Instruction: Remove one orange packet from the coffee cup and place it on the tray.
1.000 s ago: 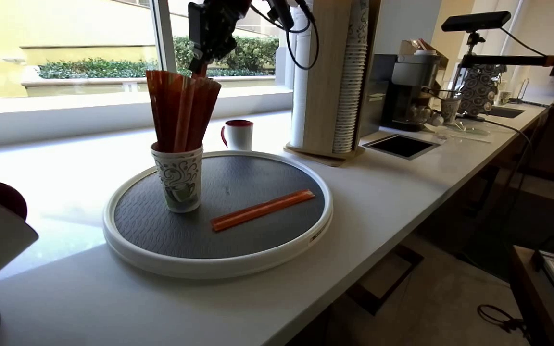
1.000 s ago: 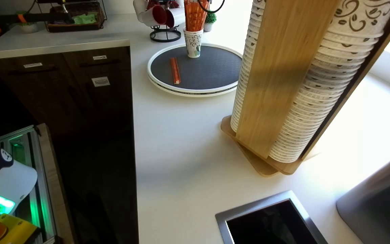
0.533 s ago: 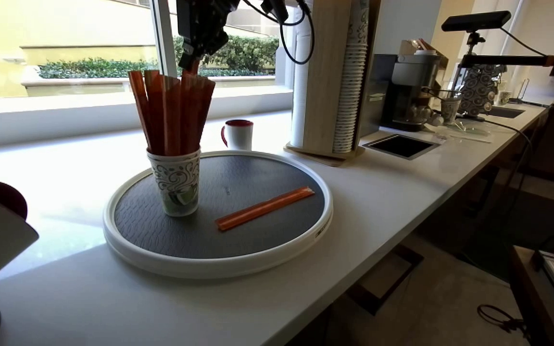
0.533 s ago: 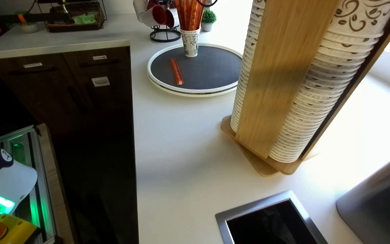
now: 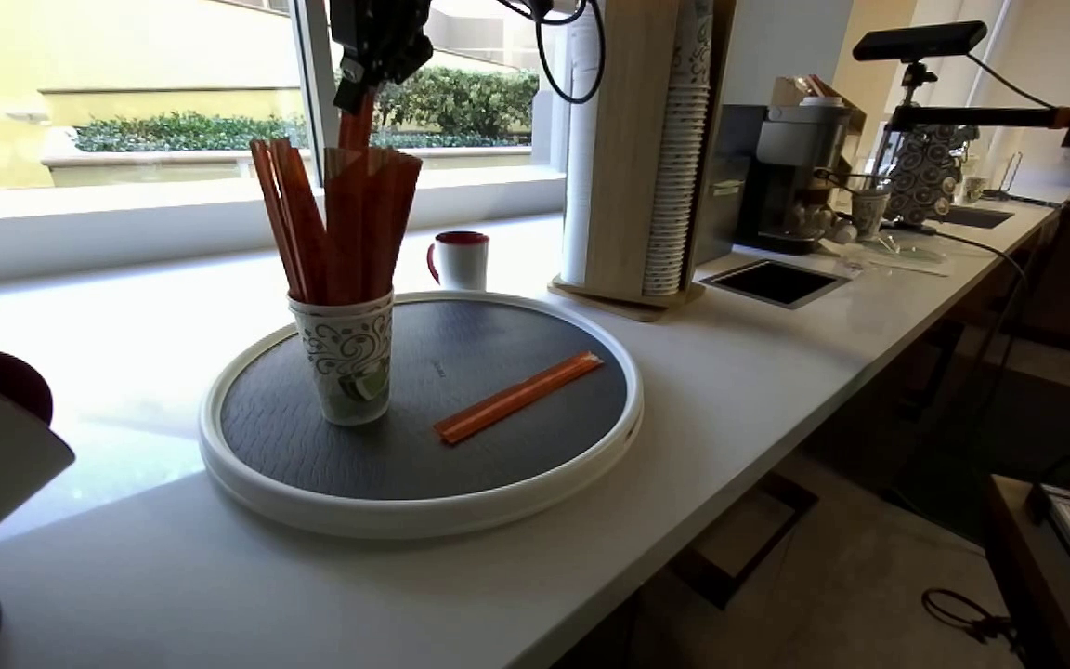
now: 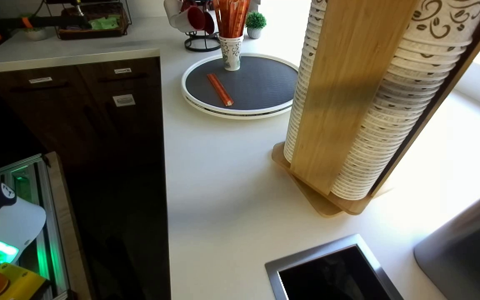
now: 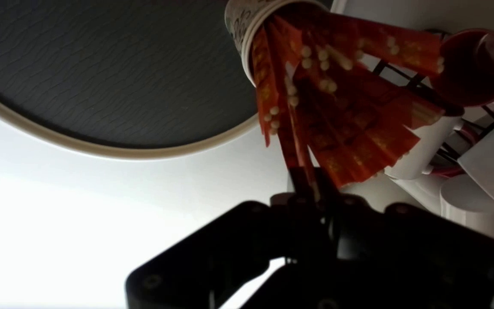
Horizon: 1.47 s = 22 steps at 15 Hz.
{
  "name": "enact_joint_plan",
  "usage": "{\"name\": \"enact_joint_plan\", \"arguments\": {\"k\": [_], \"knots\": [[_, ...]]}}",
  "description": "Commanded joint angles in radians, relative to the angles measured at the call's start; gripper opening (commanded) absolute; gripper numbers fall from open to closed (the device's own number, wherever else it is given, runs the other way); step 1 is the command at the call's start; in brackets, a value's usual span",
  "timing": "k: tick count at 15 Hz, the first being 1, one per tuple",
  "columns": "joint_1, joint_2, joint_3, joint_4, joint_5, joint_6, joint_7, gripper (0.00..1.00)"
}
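The coffee cup (image 5: 346, 362) stands on the tray (image 5: 424, 516) with several orange packets (image 5: 384, 223) fanned out in it. Both show in an exterior view and in the wrist view, the cup (image 7: 247, 25) at the top there. My gripper (image 5: 354, 100) is above the cup, shut on one orange packet (image 5: 357, 130). In the wrist view, the gripper (image 7: 311, 176) pinches this packet (image 7: 300, 146) near its end. It rises above the others; its lower part is still among them in the cup. Another orange packet (image 5: 518, 397) lies flat on the tray, also in an exterior view (image 6: 220, 89).
A white and red mug (image 5: 463, 260) stands behind the tray. A tall wooden cup holder (image 5: 623, 158) with stacked paper cups is beyond it. A mug rack (image 6: 203, 41) and a small plant (image 6: 256, 25) stand close to the cup's side of the tray.
My gripper has moved up and left in an exterior view, drawing the held packet higher than the rest. The packets in the cup have spread. The tray has turned slightly, shifting cup and lying packet.
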Motion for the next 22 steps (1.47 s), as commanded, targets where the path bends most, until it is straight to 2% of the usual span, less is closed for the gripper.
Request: {"name": "enact_joint_plan", "arguments": {"k": [1,15,19,22], "knots": [[0.011,0.019,-0.008,0.062,-0.024,-0.054,0.032,0.02],[-0.007,-0.014,-0.006,0.224,-0.006,-0.213,0.103,0.02],[-0.030,-0.018,0.002,0.276,0.021,-0.240,0.127,0.02],[-0.061,-0.024,0.015,0.301,0.081,-0.227,0.142,0.02]]}}
